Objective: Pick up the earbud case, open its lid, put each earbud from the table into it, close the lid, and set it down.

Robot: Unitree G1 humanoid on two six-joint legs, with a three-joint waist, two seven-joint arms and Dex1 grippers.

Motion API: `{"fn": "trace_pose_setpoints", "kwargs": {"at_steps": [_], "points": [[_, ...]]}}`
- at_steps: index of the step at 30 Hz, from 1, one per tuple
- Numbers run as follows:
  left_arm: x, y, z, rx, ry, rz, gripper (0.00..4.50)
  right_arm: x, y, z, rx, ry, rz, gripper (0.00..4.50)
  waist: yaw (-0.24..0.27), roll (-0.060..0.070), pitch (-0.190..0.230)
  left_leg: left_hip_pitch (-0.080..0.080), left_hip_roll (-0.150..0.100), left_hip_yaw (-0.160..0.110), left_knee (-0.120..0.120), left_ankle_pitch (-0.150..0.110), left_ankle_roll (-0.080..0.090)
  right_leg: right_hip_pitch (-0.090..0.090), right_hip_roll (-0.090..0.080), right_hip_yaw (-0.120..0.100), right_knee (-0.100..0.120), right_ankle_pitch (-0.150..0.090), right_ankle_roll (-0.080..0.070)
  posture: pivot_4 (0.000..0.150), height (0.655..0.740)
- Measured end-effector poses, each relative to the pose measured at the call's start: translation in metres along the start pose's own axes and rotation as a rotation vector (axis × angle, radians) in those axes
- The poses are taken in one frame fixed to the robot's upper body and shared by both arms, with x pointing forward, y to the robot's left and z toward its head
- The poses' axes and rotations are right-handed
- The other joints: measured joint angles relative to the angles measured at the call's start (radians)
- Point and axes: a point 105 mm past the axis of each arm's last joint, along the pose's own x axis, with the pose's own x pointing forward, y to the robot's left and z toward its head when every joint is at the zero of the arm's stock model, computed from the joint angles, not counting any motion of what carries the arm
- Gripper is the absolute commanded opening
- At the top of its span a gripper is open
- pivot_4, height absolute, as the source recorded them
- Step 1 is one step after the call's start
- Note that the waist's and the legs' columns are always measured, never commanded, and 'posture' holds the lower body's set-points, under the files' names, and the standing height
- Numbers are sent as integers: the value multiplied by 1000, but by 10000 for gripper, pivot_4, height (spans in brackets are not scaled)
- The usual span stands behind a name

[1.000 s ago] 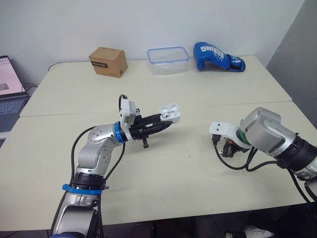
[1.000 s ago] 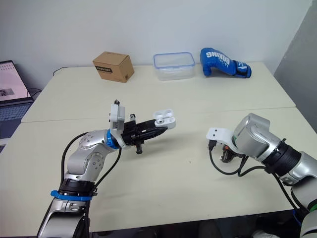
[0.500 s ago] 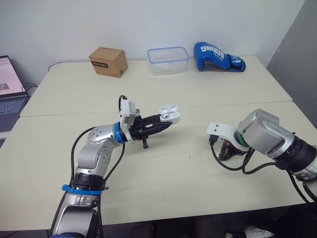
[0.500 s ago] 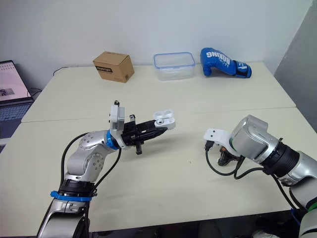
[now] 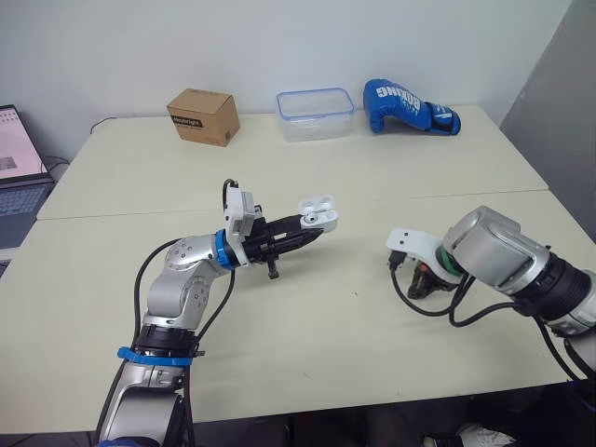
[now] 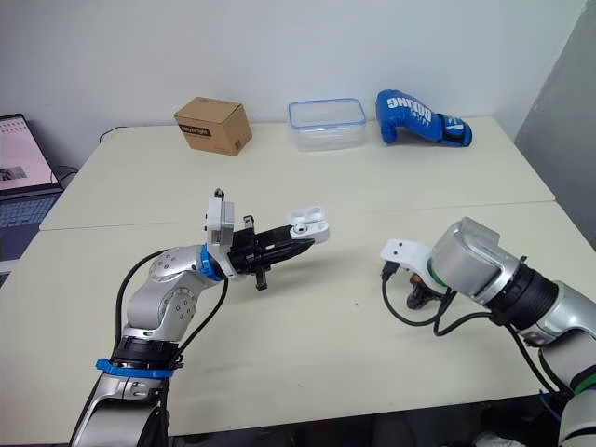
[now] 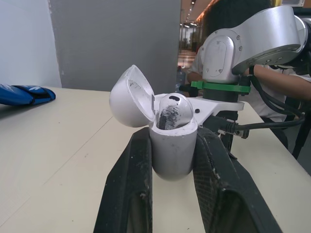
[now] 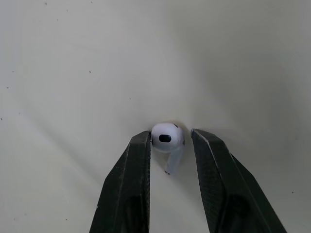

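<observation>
The left end effector [image 5: 313,225] is raised above the middle of the cream-coloured table [image 5: 307,345], pointing toward 2 o'clock. Its two black fingers clamp a white plastic earbud case [image 5: 318,213], whose lid stands open. At about 4 o'clock from the case, well apart from it, the right end effector [image 5: 425,280] points down close to the tabletop, mostly hidden under its white wrist bracket and black cable. Along the far edge sit a brown cardboard box [image 5: 203,115] at 11 o'clock, a clear plastic container with a blue-rimmed lid [image 5: 316,113] at 12 o'clock, and a blue boxing glove [image 5: 410,106] at 1 o'clock. An open laptop [image 5: 19,168] shows at 9 o'clock, beyond the table's edge.
</observation>
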Motion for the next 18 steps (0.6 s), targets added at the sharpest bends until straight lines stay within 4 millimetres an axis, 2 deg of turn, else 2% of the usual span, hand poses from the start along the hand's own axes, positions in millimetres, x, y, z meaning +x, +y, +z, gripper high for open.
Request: {"fn": "trace_pose_setpoints", "kwargs": {"at_steps": [8, 12, 18], "points": [[0, 0, 0, 0, 0, 0, 7457, 1, 0, 1, -5, 1, -8, 13471, 0, 0, 0, 0, 0, 0, 0, 0, 0, 0, 0, 0, 0, 0, 0, 1500, 7307], [0, 0, 0, 0, 0, 0, 7457, 0, -2, 0, -10, 0, -18, 4337, 0, 0, 0, 0, 0, 0, 0, 0, 0, 0, 0, 0, 0, 0, 0, 1500, 7307], [0, 0, 0, 0, 0, 0, 7457, 0, -2, 0, -9, -2, -18, 3687, 0, 0, 0, 0, 0, 0, 0, 0, 0, 0, 0, 0, 0, 0, 0, 1500, 7307]]}}
